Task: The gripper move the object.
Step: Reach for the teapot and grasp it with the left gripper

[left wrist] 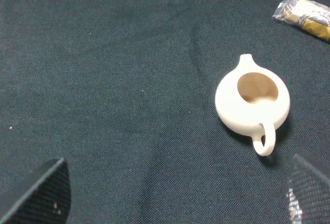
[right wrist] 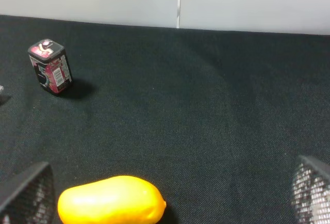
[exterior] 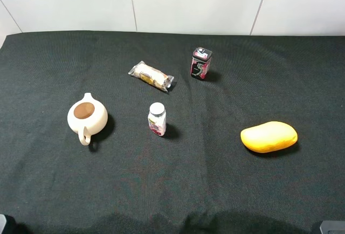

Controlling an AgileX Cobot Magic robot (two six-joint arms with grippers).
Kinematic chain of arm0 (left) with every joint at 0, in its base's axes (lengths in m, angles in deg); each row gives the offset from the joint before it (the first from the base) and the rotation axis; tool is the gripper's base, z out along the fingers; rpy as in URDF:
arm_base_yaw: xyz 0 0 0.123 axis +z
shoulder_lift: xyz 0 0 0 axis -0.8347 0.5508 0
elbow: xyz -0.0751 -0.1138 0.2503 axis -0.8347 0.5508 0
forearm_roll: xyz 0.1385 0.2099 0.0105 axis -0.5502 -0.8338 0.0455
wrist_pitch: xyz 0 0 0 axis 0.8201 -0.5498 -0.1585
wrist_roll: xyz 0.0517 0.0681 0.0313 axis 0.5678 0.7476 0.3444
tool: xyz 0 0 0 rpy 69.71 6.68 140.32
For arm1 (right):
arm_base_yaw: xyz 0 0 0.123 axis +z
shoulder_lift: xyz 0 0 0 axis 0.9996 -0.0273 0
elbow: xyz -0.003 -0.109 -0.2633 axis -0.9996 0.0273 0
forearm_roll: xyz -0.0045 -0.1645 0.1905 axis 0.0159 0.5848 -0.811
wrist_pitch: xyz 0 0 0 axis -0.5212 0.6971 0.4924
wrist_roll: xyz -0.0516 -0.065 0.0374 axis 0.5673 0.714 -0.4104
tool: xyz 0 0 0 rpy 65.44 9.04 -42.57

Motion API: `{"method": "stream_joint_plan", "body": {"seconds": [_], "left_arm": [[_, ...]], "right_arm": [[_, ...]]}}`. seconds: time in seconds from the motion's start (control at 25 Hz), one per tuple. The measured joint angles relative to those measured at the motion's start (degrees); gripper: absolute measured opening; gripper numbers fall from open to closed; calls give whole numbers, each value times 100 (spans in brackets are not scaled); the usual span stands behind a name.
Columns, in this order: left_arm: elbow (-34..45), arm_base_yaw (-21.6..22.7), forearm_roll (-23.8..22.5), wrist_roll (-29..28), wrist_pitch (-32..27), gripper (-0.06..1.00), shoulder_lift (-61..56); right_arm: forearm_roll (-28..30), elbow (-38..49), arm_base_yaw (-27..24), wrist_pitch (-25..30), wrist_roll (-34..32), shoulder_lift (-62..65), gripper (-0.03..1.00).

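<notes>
In the exterior high view both arms are almost wholly out of frame; only grey slivers show at the near corners of the black cloth [exterior: 178,191]. Each wrist view cuts its fingers off, leaving just the textured dark tips. The left gripper [left wrist: 175,195] has its fingertips [left wrist: 41,193] spread wide with nothing between them. The right gripper [right wrist: 170,193] is likewise spread wide and empty-handed.

The teapot [exterior: 86,116] stands upright toward the left edge of the cloth, about midway between the far and near edges and clear of both grippers. It is round, cream-beige and lidless, with its short spout toward the far edge and its loop handle toward the near edge. Its opening reads brown from above but pale in the left wrist view [left wrist: 252,102], and nothing is visible inside.

The white-capped bottle [exterior: 157,119] near the centre is shut, so its contents are hidden. The small dark tin [exterior: 201,63] toward the far edge is closed, its label too small to read. The clear snack packet [exterior: 151,76] holds something pale and brown. A yellow mango [exterior: 268,136] lies toward the right edge.
</notes>
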Motion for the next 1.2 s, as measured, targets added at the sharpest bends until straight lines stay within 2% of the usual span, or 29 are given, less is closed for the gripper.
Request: {"method": "stream_joint_plan", "body": {"seconds": [1.08, 1.2], "left_arm": [[0, 0, 0, 0, 0, 87, 0], [0, 0, 130, 0, 0, 87, 0]], "right_arm": [[0, 0, 0, 0, 0, 0, 69], [0, 0, 0, 0, 0, 0, 69]]}}
